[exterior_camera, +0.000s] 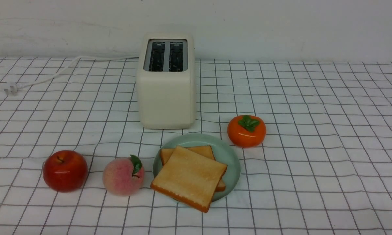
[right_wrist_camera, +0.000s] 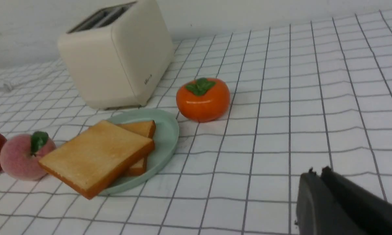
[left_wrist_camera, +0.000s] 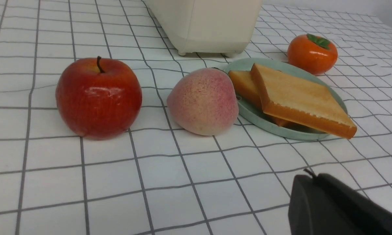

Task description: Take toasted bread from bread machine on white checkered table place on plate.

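Two slices of toasted bread (exterior_camera: 189, 176) lie stacked on the mint-green plate (exterior_camera: 230, 156), the upper one overhanging the near rim. They also show in the left wrist view (left_wrist_camera: 297, 98) and the right wrist view (right_wrist_camera: 98, 155). The cream bread machine (exterior_camera: 166, 85) stands behind the plate on the white checkered table (exterior_camera: 313, 147), both slots empty. My left gripper (left_wrist_camera: 313, 178) is shut and empty, well above the cloth. My right gripper (right_wrist_camera: 316, 171) is shut and empty, high above the cloth to the plate's right. Neither gripper shows in the front view.
A red apple (exterior_camera: 65, 170) and a pink peach (exterior_camera: 123, 176) sit left of the plate. An orange persimmon (exterior_camera: 247, 130) sits at the plate's back right. The toaster's white cord (exterior_camera: 52, 75) runs left along the cloth. A white wall stands behind.
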Robot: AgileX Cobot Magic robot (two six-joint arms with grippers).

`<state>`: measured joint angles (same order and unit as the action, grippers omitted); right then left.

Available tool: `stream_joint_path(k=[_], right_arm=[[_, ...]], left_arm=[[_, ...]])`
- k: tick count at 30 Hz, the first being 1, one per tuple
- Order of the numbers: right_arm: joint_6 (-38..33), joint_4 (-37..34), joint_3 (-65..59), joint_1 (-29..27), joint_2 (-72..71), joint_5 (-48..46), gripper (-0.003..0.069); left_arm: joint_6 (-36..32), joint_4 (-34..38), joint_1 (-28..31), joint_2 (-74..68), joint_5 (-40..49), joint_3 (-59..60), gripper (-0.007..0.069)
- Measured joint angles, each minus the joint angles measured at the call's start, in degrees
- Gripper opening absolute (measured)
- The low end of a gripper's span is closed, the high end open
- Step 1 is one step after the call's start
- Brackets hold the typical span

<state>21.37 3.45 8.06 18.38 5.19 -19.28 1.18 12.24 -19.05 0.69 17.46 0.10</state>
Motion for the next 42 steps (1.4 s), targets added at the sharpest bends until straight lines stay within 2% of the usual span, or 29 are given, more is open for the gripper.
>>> stream_joint_path(k=[4, 9, 12, 27, 42], right_arm=[[0.0, 3.43, -2.27, -0.91, -0.07, -1.01, 0.0024], [-0.4, 5.46, -7.34, -12.14, -1.53, -0.09, -0.002], [-2.18, 5.55, -9.39, -15.41, -4.32, 0.82, -0.002], [-9.69, 3.32, -9.23, -16.02, -5.77, -2.31, -0.002], [-10.33, 3.19, -9.17, -16.02, -5.77, -2.45, -0.0014]], left_arm=[[0.05, 0.06, 0.0, 0.0, 0.08, 0.05, -0.0013], [0.05, 0.06, 0.0, 0.0, 0.17, 0.07, -0.0013], [0.05, 0.06, 0.0, 0.0, 0.17, 0.07, -0.0013], [0.05, 0.06, 0.0, 0.0, 0.23, 0.07, -0.001], [0.05, 0.06, 0.0, 0.0, 0.23, 0.07, -0.0002]])
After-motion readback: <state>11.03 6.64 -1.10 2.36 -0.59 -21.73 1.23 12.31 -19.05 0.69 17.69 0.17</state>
